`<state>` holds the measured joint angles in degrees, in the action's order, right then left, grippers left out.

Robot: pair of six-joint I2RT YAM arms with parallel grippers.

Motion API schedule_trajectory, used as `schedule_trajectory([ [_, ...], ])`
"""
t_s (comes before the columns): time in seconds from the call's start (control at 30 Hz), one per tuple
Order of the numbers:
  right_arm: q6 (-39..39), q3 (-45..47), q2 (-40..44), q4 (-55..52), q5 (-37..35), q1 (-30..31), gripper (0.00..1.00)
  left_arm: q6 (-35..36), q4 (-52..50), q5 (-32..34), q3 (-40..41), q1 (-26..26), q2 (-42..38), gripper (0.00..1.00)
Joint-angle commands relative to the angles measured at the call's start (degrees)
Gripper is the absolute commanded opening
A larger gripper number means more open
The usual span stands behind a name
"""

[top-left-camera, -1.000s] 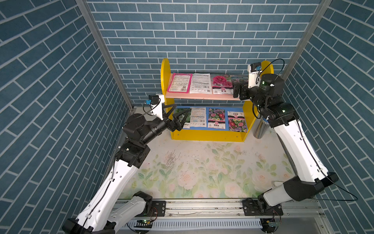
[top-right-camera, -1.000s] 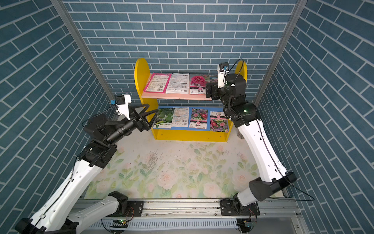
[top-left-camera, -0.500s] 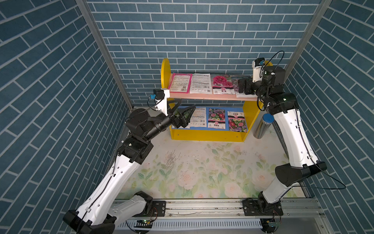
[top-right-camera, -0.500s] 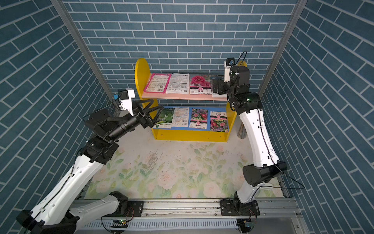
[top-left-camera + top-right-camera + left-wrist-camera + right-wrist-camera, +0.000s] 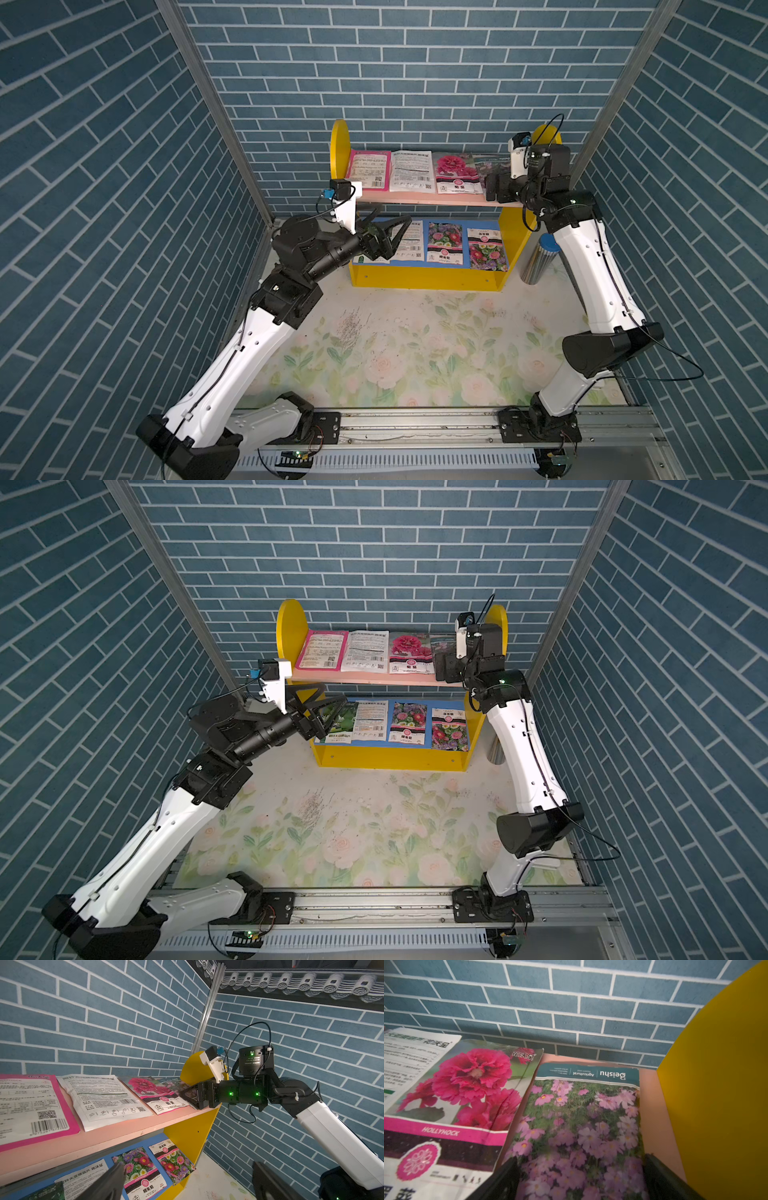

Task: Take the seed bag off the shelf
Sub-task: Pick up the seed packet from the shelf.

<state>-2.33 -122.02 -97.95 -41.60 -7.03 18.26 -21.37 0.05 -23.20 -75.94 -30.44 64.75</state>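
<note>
The shelf (image 5: 424,200) (image 5: 374,679) stands against the back wall, with yellow sides, a pink upper board and a blue lower board. At the upper board's right end lies a seed bag (image 5: 581,1118) (image 5: 492,165) (image 5: 176,1084) printed with pink flowers. My right gripper (image 5: 580,1160) (image 5: 496,188) (image 5: 444,668) (image 5: 193,1097) is open at the bag's front edge, with one finger on each side of the bag. My left gripper (image 5: 392,218) (image 5: 334,692) (image 5: 188,1165) is open and holds nothing. It hovers before the left end of the lower board.
Other seed bags lie on the upper board, among them a hollyhock bag (image 5: 467,1088) touching the pink-flower bag, and several lie on the lower board (image 5: 143,1169). A metal cylinder (image 5: 540,259) stands right of the shelf. The yellow side panel (image 5: 716,1084) is close beside my right gripper. A floral mat (image 5: 415,353) covers the floor.
My left gripper has risen and moved right toward the shelf's left end. My right arm has drawn its elbow inward while its gripper came down at the upper board's right end.
</note>
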Motion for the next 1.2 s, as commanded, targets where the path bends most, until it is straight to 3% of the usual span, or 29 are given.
schedule_trajectory([
  [0.0, -0.64, 2.99, 3.26, -2.16, -0.40, -0.47, 0.93, -0.89, -0.95, 0.35, -0.76, -0.64, 0.42, 1.00],
  [0.33, -4.58, 13.63, 10.93, 1.63, 0.85, 0.01, 0.90, -0.43, -2.00, 1.26, -0.83, -1.91, 1.61, 1.00],
  [0.7, -5.35, 12.27, 15.66, 4.87, 3.87, 0.28, 0.90, 0.68, -3.87, 2.28, -2.40, -2.10, 2.23, 1.00],
  [1.17, -12.03, 27.04, 36.35, 6.89, 9.75, -0.33, 0.89, 6.74, -6.03, -0.84, -2.13, -2.17, -0.56, 1.00],
])
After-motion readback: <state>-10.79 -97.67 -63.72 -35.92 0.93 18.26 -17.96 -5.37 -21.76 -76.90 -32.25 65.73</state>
